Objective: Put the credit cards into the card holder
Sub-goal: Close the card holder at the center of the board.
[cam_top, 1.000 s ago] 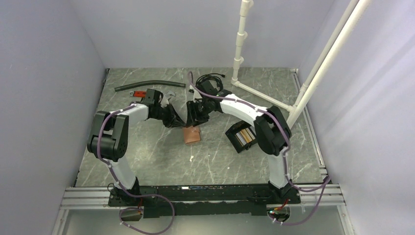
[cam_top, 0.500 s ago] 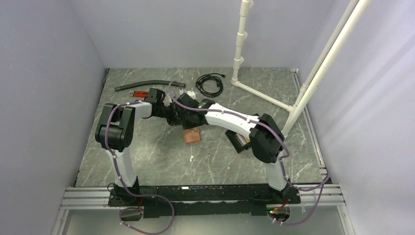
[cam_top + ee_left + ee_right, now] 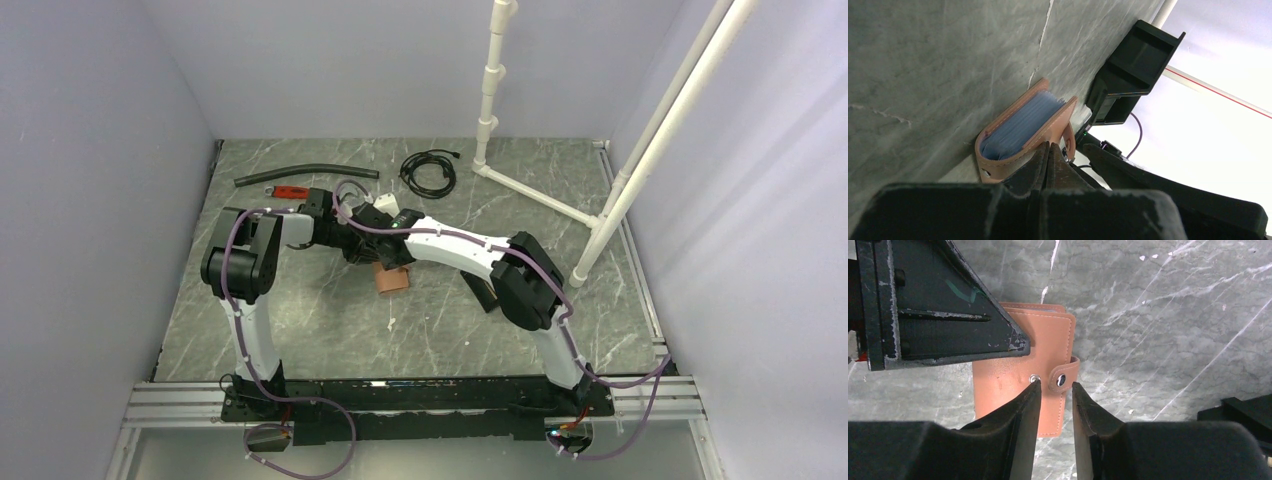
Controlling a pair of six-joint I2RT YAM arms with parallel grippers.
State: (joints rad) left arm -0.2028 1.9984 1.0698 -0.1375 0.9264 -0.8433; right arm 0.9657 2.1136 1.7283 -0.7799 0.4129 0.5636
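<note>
Since a second ago your right arm has swung left off the coiled cable point(image 3: 428, 172), which now lies uncovered at the back of the table point(image 3: 320, 330). The right elbow has come across the card holder point(image 3: 1138, 50), so from above you see only a dark sliver of it and none of the cards inside. Your left arm has drawn its elbow a little to the right.

Both grippers now meet at the tan wallet point(image 3: 1003, 390), which lies on the marble just left of the card holder. The left gripper point(image 3: 1046, 146) has its fingers pressed together, tips against the wallet's cover near the snap. You cannot tell whether any leather sits between them.

The right gripper point(image 3: 1054, 384) is slightly spread, with the wallet's tan cover showing in the gap. One fingertip sits at the metal stud point(image 3: 1034, 377), and the snap tab point(image 3: 1064, 380) lies just ahead of the gap, unfastened.

In the left wrist view the wallet gapes a little, with bluish leaves stacked inside. You cannot tell whether those are credit cards or sleeves
</note>
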